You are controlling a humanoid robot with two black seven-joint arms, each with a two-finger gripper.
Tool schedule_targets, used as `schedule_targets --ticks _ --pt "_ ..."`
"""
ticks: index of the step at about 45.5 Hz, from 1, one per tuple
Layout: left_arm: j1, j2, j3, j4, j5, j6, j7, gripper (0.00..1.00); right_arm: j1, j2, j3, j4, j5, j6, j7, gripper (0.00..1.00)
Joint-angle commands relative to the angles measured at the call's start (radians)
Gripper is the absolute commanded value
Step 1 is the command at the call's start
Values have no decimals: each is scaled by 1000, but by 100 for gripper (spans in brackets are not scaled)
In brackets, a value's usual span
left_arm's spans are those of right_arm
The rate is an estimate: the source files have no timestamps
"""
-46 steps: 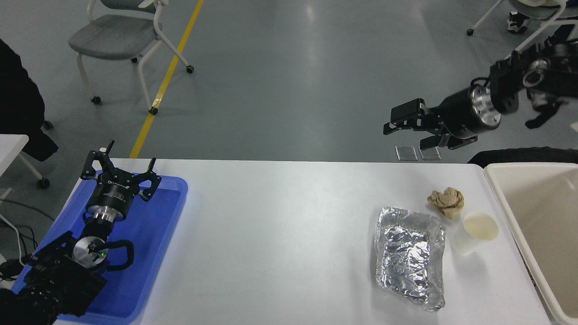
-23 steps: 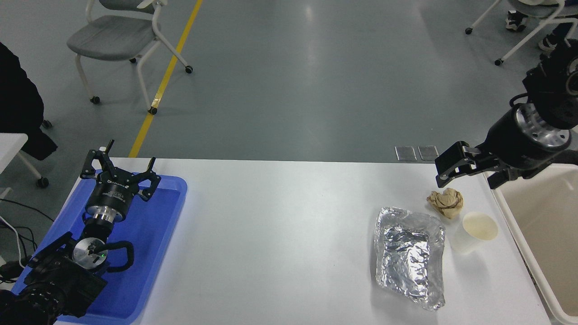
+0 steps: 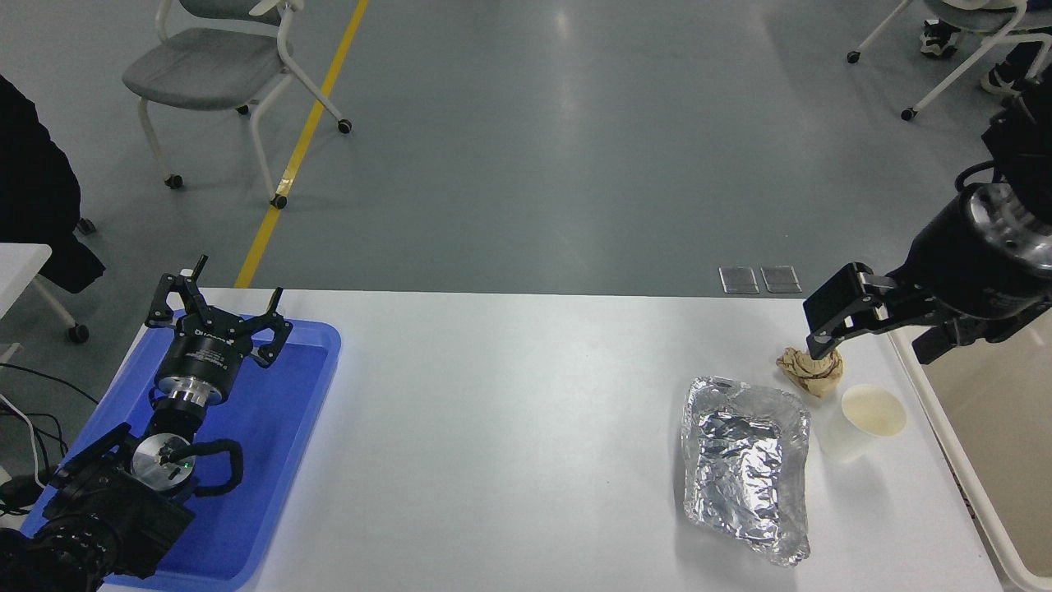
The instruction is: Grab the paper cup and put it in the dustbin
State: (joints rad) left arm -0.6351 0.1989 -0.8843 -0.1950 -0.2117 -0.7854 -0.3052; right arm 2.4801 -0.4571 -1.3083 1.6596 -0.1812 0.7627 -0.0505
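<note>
The paper cup (image 3: 863, 421) stands upright on the white table, right of the foil tray, its cream inside showing. My right gripper (image 3: 875, 333) hangs open above the table just behind the cup, over the brown paper ball, holding nothing. The dustbin (image 3: 978, 460), cream with a thick rim, sits at the table's right edge, partly hidden by my right arm. My left gripper (image 3: 215, 316) is parked open over the blue tray at the lower left.
A crinkled silver foil tray (image 3: 744, 464) lies left of the cup. A crumpled brown paper ball (image 3: 814, 374) sits just behind the cup. The blue tray (image 3: 279, 411) is at the left edge. Chairs stand on the floor beyond the table.
My right gripper has moved up a little and to the right from above the far edge to just behind the cup. Cup, ball and foil tray have not moved.
</note>
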Motion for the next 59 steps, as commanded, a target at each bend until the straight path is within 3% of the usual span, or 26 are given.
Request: schedule_targets --ticks 1,10,25,36,59 --pt "0 1 1 0 0 0 0 100 -3 0 -9 2 -6 -2 0 100" --pt "0 1 1 0 0 0 0 100 -53 -44 3 -20 -64 -25 0 100" --pt "0 1 1 0 0 0 0 100 -276 -201 20 -221 -346 -82 3 100" --pt "0 -1 1 0 0 0 0 100 -624 -293 225 -461 -541 -190 11 100" --pt "-1 -3 1 0 0 0 0 100 -1086 -270 526 -670 -592 -350 9 100"
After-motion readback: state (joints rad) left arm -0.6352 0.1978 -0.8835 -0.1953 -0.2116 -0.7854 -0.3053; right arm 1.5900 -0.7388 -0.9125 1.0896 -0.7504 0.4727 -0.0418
